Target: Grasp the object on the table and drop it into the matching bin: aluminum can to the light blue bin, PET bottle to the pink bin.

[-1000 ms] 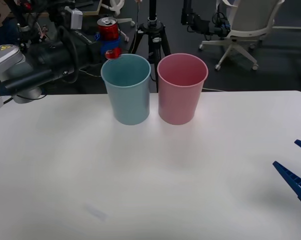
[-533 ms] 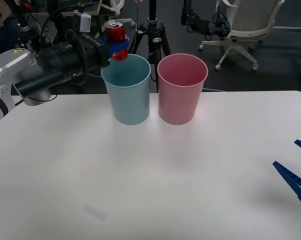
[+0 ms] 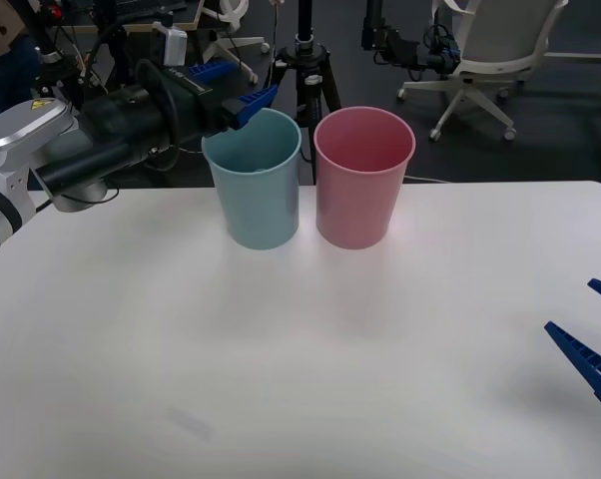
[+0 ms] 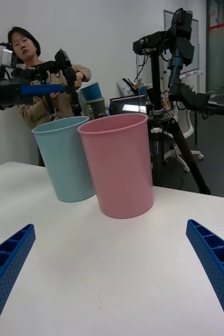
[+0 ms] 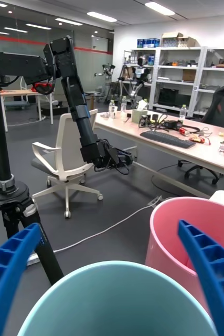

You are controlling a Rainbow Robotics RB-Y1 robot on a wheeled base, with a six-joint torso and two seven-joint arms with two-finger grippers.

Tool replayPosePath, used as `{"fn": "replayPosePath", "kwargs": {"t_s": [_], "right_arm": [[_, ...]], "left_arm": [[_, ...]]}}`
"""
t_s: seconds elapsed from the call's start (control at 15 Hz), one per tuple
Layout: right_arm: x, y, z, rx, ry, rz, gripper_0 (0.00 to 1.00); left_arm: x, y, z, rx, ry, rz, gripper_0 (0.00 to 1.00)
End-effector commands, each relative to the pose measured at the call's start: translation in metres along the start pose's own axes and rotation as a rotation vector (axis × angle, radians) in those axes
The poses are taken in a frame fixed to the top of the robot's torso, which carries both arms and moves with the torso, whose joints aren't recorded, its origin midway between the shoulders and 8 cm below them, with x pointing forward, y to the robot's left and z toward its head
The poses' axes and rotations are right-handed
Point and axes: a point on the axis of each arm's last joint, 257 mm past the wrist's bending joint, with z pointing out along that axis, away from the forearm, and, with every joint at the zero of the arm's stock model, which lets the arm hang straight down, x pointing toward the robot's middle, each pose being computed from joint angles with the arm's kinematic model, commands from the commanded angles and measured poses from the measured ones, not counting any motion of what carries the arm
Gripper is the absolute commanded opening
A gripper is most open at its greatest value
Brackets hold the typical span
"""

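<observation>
Left gripper is hovering spread and empty above the light blue bin, placed for dropping the can; right gripper is idling spread at the counter's right edge

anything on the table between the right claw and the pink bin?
Nothing. In the right wrist view the white table runs bare from the open right claw to the pink bin; the front view shows the same.
</observation>
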Motion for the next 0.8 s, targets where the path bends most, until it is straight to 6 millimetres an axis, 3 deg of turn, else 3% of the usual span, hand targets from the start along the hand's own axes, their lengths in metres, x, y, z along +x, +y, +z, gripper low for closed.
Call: {"fn": "replayPosePath", "kwargs": {"t_s": [0.07, 0.53, 0.8], "right_arm": [[0.000, 0.000, 0.000, 0.000, 0.000, 0.000, 1.00], [0.000, 0.000, 0.000, 0.000, 0.000, 0.000, 1.00], [0.000, 0.000, 0.000, 0.000, 0.000, 0.000, 1.00]], "left_arm": [[0.001, -0.003, 0.002, 0.005, 0.000, -0.002, 1.00], [0.001, -0.010, 0.004, 0.026, -0.004, -0.006, 1.00], [-0.007, 0.003, -0.015, 0.036, -0.002, 0.022, 1.00]]}}
